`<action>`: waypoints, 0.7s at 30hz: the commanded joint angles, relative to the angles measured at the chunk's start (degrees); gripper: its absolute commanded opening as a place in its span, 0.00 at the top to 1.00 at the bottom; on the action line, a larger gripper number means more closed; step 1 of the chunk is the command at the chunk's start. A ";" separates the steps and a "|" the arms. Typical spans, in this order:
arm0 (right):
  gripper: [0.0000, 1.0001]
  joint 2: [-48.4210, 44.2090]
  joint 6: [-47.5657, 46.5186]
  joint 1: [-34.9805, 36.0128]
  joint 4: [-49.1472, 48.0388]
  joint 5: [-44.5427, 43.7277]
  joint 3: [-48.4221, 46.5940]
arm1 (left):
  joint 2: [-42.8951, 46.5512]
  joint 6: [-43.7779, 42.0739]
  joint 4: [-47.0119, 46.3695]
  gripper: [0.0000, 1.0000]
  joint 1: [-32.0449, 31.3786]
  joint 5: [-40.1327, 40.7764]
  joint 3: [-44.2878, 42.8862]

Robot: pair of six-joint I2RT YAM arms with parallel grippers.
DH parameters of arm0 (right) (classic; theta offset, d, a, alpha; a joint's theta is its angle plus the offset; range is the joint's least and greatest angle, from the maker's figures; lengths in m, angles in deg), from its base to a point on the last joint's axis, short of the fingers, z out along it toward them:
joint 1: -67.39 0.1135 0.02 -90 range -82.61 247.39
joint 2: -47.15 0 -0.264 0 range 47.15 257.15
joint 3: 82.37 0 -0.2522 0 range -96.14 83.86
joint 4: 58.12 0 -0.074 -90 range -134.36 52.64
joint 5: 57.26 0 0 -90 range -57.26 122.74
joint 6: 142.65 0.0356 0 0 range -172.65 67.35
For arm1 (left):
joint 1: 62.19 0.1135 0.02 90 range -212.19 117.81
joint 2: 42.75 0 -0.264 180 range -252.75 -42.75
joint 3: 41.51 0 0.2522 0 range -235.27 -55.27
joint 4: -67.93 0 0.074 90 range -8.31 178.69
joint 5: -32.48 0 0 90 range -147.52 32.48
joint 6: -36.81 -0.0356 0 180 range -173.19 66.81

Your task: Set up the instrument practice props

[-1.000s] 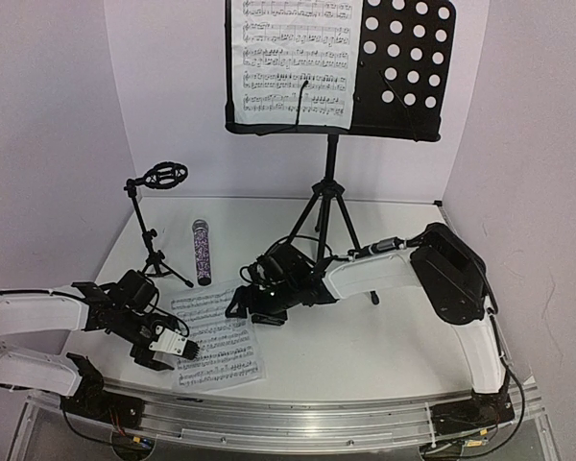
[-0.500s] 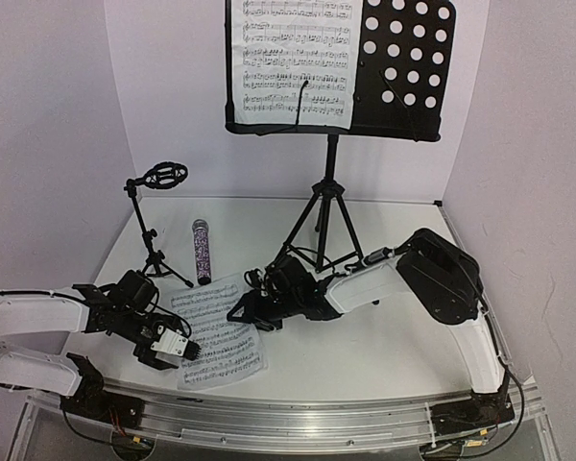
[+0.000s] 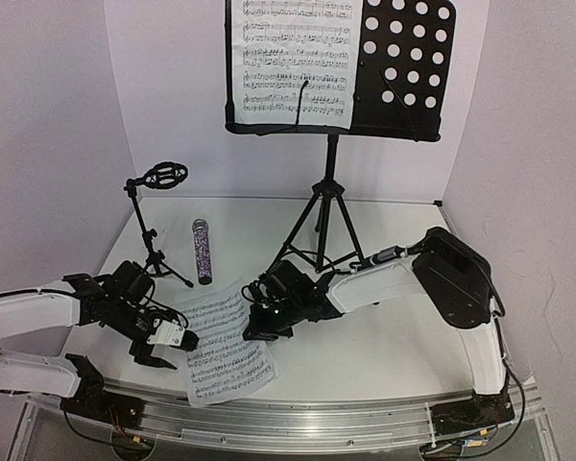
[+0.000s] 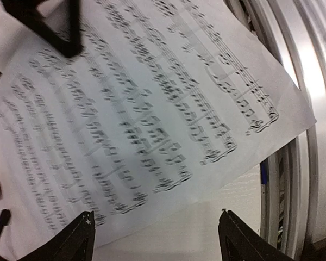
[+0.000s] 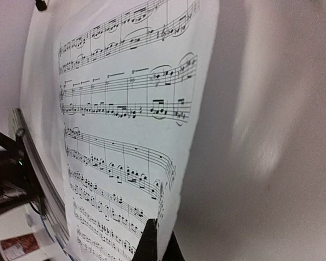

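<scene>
Okay | right pincer (image 5: 158, 239) nipped shut on edge of loose sheet (image 3: 221, 351), down on bench (image 3: 384, 355) | left pincer (image 4: 156, 220) wide above it | lift slowly, avoid creasing, aim for bare half of stand (image 3: 403, 67)

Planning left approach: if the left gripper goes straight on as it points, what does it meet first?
The loose music sheet: its near edge runs slantwise right in front of the open left gripper. Depth is unclear, so it may slide over the paper rather than push the edge.
</scene>
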 commanded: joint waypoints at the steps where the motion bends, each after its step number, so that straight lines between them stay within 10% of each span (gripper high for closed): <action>1: 1.00 -12.04 -17.60 4.23 23.72 -9.44 -6.09 | 6.55 12.84 7.35 0.18 0.05 -12.56 -13.22; 8: 1.00 -24.64 -37.82 10.61 44.95 -27.98 -12.57 | 8.39 33.91 5.46 0.17 0.05 -15.50 -28.08; 21: 1.00 -42.23 -54.80 10.74 46.79 -34.90 -27.92 | 9.06 62.68 -6.36 0.15 2.35 -14.17 -40.98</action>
